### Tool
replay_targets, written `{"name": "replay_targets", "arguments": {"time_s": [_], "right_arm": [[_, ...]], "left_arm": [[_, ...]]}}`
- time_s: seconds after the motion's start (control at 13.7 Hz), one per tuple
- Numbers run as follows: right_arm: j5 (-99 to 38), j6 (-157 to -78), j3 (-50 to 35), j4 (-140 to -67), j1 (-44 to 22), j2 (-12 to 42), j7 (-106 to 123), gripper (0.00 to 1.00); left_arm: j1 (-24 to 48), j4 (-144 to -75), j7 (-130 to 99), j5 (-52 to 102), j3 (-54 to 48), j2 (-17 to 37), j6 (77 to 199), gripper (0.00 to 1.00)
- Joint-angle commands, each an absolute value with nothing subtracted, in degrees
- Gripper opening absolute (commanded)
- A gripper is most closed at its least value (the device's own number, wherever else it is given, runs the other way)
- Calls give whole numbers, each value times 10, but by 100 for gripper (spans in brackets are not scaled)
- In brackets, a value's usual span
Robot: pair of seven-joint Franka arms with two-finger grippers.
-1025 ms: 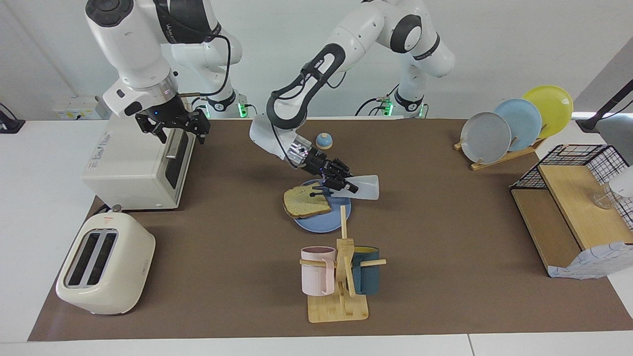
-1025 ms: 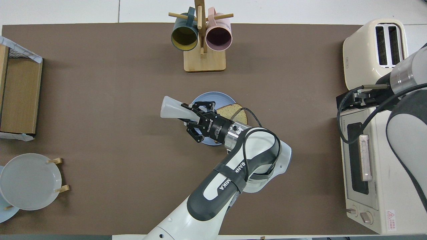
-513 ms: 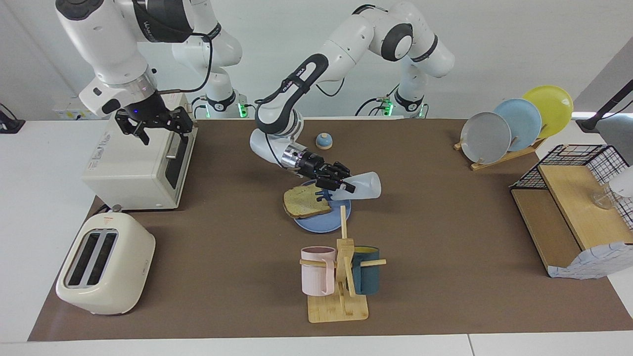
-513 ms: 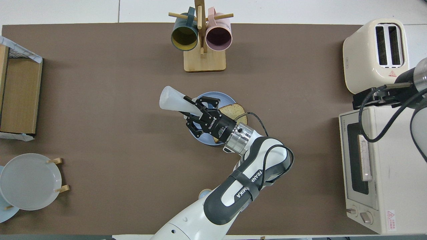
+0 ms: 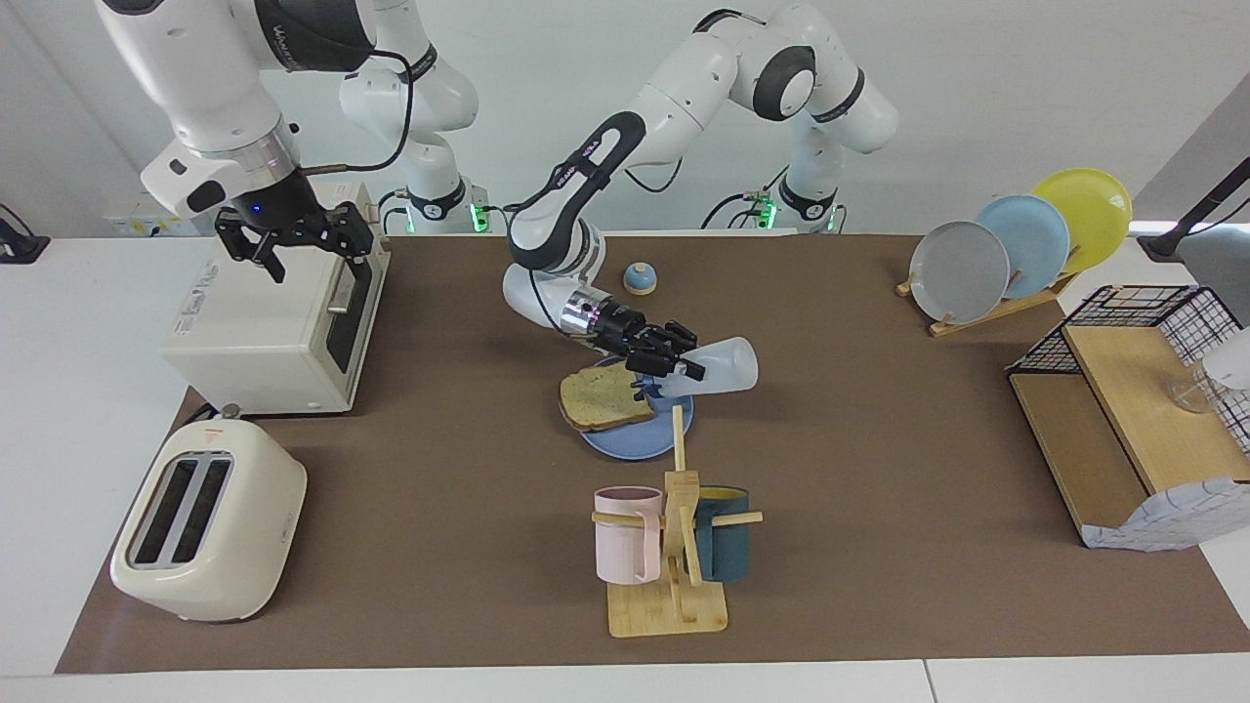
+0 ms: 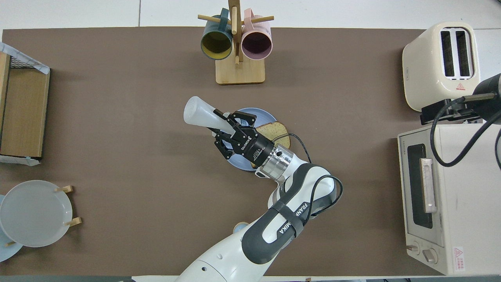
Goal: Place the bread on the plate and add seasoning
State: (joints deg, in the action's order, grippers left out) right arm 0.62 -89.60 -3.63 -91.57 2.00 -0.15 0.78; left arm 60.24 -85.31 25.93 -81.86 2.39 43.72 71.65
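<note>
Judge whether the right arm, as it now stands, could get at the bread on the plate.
Probably not cleanly. The right gripper hangs open over the toaster oven, while the left gripper, shut on the seasoning bottle, is over the blue plate beside the bread, crowding the approach.

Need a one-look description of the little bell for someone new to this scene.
Start at the brown table mat, at the edge nearest the robots. The small round bell, blue dome on tan base, sits there alone, nearer to the robots than the round blue plate.
</note>
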Motion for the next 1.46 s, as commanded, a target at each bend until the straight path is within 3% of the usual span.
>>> {"name": "replay_targets", "arguments": {"time_s": [0.0,0.44,1.03,1.39], "right_arm": [[4,-882,-40,-908,31,4,23,100],[-6,-870,-42,-908,37,4,25,100],[-11,-867,-41,-908,36,4,24,100],[-11,-867,-41,-909,36,3,25,100]], "left_arm": [[604,-875,264,-841,27,425,717,0],[634,-870,265,-835,25,420,716,0],[562,-875,265,-838,26,425,753,0],[608,-865,266,-817,25,422,738,0]]}}
